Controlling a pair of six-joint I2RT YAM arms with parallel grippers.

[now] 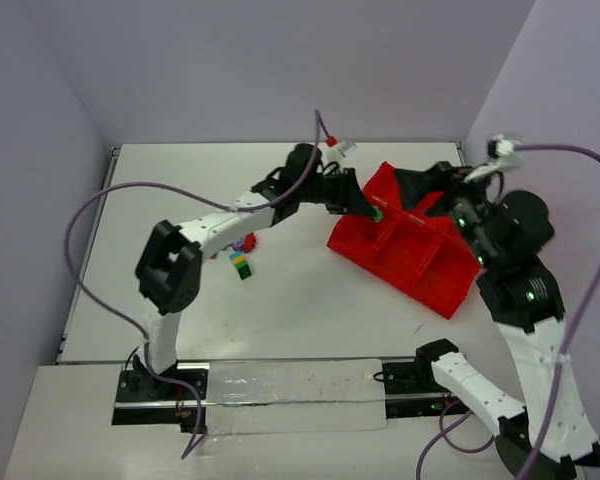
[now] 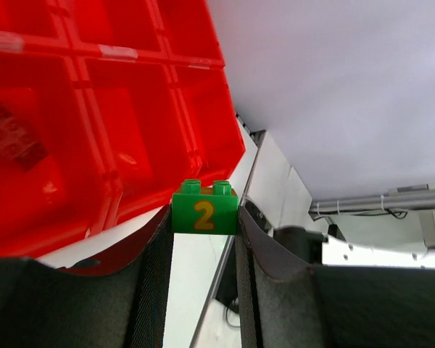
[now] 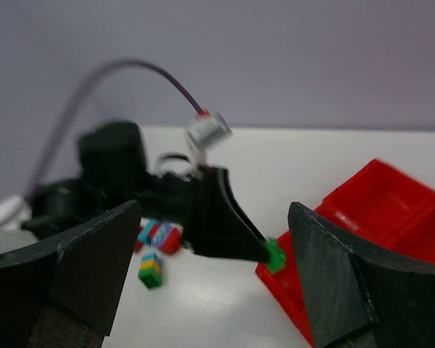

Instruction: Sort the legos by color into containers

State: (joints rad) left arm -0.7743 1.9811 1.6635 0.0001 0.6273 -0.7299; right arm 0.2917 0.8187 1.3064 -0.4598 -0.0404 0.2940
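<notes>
- One green brick pinched in left claw, seen from above at left edge of red tray; several loose bricks farther left on table, well apart from tray.
- From left wrist: narrow grip on green brick stamped with yellow 2, just beside tray's corner; blurred brick lying in one compartment.
- From right wrist: right claw spread wide, holding nothing; green brick and tray's edge ahead.
</notes>
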